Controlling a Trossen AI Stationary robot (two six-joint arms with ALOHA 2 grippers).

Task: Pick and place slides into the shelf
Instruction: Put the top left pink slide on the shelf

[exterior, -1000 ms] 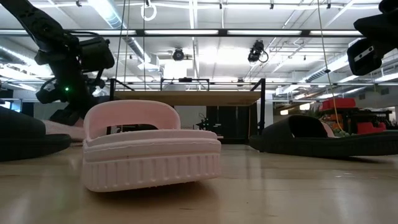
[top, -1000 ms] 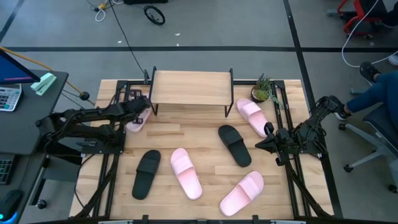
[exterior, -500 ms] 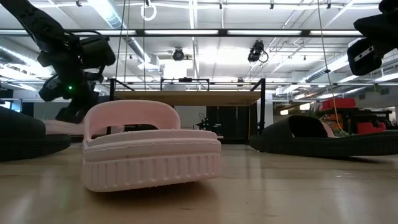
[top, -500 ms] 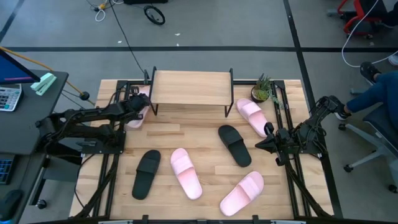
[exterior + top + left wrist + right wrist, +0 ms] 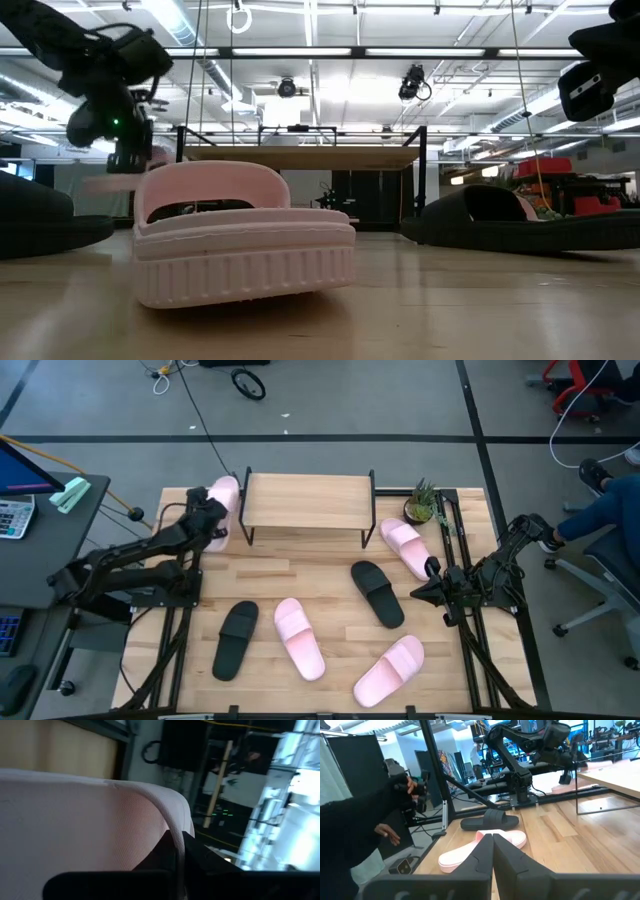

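My left gripper (image 5: 207,520) is shut on a light pink slide (image 5: 224,494), held in the air beside the left end of the shelf (image 5: 307,501). In the low view the gripper (image 5: 127,158) and that slide (image 5: 104,183) are up at about the level of the shelf's top (image 5: 300,155). Five more slides lie sole-down on the table: pink (image 5: 405,547), black (image 5: 377,592), pink (image 5: 299,637), black (image 5: 236,639) and pink (image 5: 389,669). My right gripper (image 5: 420,592) waits shut by the table's right edge. My left gripper pinches the pink slide's rim (image 5: 170,822) between its two fingers (image 5: 192,852). It comes at the slide from the table's left and near side. The slide is lifted clear of the table and reaches past the fingers toward the far edge.
A small potted plant (image 5: 422,503) stands at the shelf's right end. The nearest pink slide (image 5: 243,245) fills the front of the low view, with a black slide (image 5: 510,222) to its right. A person sits beyond the table's right edge (image 5: 610,510).
My left gripper has risen and moved toward the far edge, staying shut on the pink slide. The slide has gone from low by the shelf's left leg to lifted clear, level with the shelf's left end.
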